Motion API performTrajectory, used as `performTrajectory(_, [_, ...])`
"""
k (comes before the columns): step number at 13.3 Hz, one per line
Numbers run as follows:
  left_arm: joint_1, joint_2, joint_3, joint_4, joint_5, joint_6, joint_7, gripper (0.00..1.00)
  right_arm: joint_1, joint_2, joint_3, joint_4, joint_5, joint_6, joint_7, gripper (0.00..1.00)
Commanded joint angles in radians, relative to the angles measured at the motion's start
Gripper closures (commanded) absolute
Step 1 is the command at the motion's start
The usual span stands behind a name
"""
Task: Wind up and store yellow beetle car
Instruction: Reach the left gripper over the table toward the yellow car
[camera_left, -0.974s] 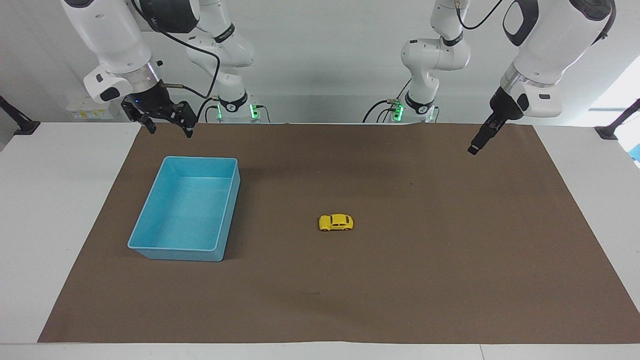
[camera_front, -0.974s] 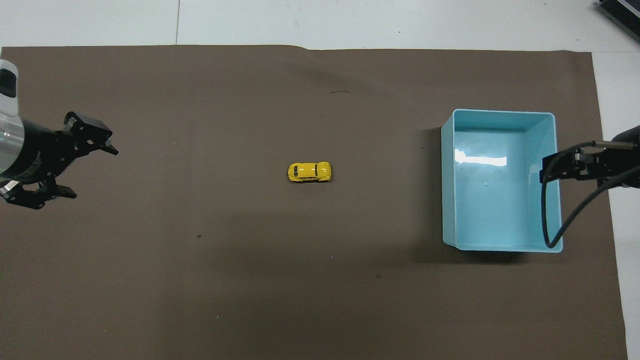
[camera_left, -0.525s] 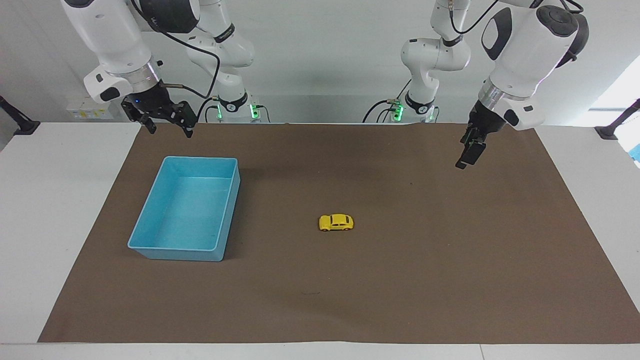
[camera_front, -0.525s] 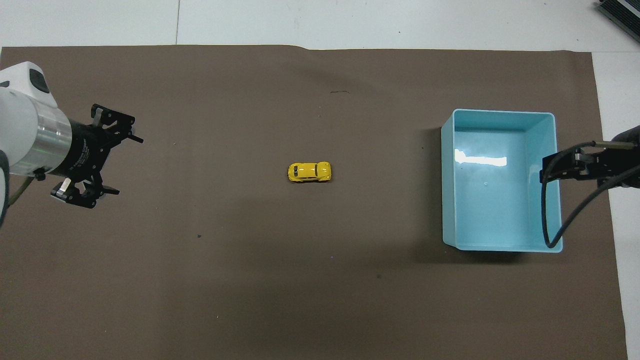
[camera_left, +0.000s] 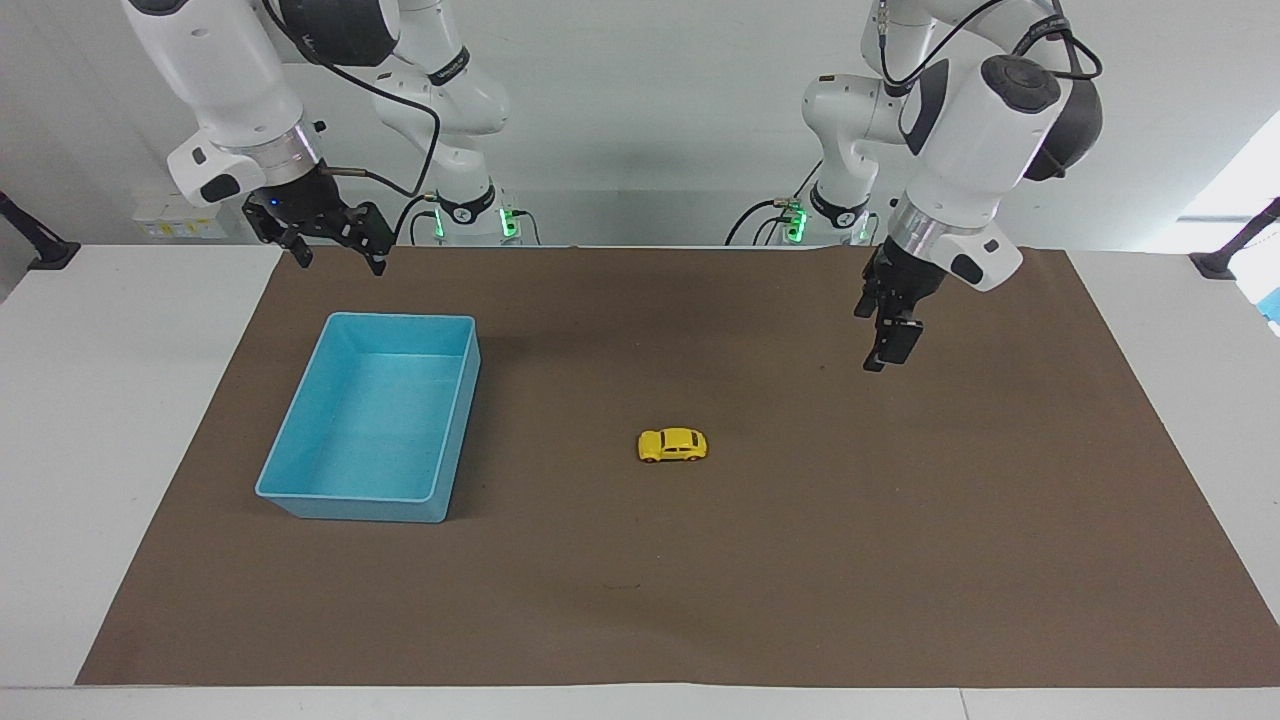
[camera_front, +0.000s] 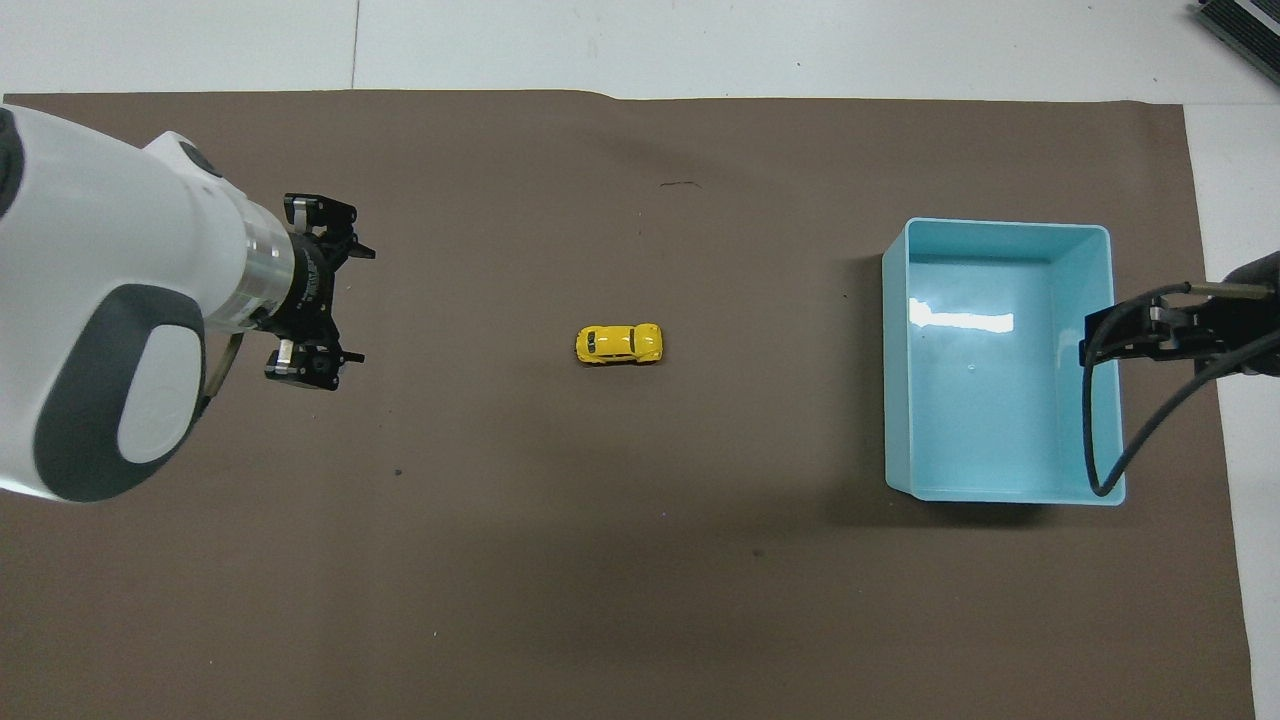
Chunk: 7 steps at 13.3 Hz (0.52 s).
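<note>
The yellow beetle car (camera_left: 672, 444) stands on its wheels near the middle of the brown mat; it also shows in the overhead view (camera_front: 619, 344). My left gripper (camera_left: 888, 358) is open and empty, fingers pointing down, raised over the mat between the car and the left arm's end of the table; in the overhead view (camera_front: 352, 303) its fingers are spread wide. My right gripper (camera_left: 340, 262) is open and empty, and waits raised by the blue bin's (camera_left: 350, 508) rim.
The blue bin (camera_front: 1000, 225) is empty and stands on the mat toward the right arm's end of the table. A black cable loops from the right gripper (camera_front: 1150, 330) over the bin's rim. White table borders the mat (camera_left: 900, 560).
The left arm has swung in from its end of the table toward the car and come lower. The car, the bin and the right arm have not moved.
</note>
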Motion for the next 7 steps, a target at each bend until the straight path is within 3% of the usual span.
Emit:
performTrajectory(1, [-0.064, 0.052, 0.016, -0.015, -0.008, 0.097, -0.163, 0.0, -0.014, 0.006, 0.006, 0.011, 0.018, -0.007, -0.026, 0.0])
performTrajectory(5, [-0.17, 0.175, 0.016, 0.002, 0.003, 0.224, -0.375, 0.0, -0.014, 0.006, 0.006, 0.011, 0.018, -0.007, -0.026, 0.0])
performTrajectory(7, [-0.19, 0.195, 0.013, 0.002, -0.008, 0.257, -0.435, 0.0, -0.014, 0.006, 0.006, 0.011, 0.018, -0.007, -0.026, 0.0])
